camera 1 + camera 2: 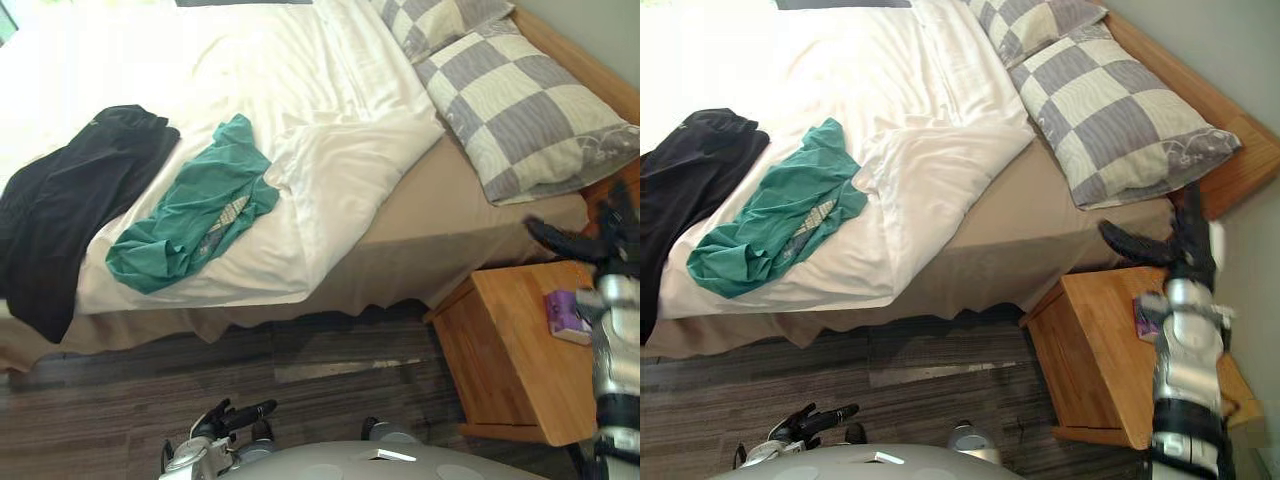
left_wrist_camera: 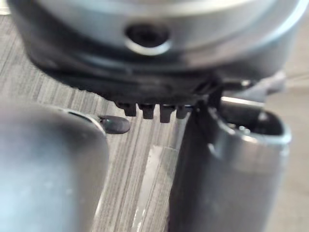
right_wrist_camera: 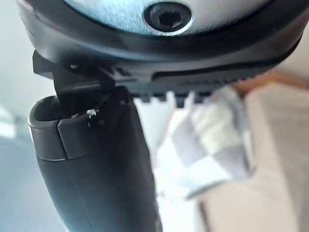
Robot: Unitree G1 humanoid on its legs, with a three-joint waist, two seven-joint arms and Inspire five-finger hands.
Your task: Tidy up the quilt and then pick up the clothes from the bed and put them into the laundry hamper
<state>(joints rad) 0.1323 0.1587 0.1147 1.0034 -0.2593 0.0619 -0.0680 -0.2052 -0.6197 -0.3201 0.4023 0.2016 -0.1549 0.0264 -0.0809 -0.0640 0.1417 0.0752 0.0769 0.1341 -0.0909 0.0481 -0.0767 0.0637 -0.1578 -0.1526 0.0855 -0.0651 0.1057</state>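
Observation:
A white quilt (image 1: 250, 90) covers the bed, with one corner folded back (image 1: 340, 180) near the pillows. On it lie a green garment (image 1: 190, 215) and, further left, a black garment (image 1: 70, 200) that hangs over the bed's edge. My right hand (image 1: 1160, 245) is raised above the wooden nightstand, beside the bed's corner, open with fingers spread and holding nothing. Its thumb (image 3: 91, 164) points toward the checked pillow (image 3: 207, 145). My left hand (image 1: 235, 418) hangs low over the floor, open and clear of the bed.
Two grey-and-cream checked pillows (image 1: 530, 110) rest at the head of the bed against a wooden headboard (image 1: 1210, 100). A wooden nightstand (image 1: 515, 350) stands beside the bed with a small purple object (image 1: 565, 312) on it. Dark wood-look floor (image 1: 300, 370) runs along the bed's side.

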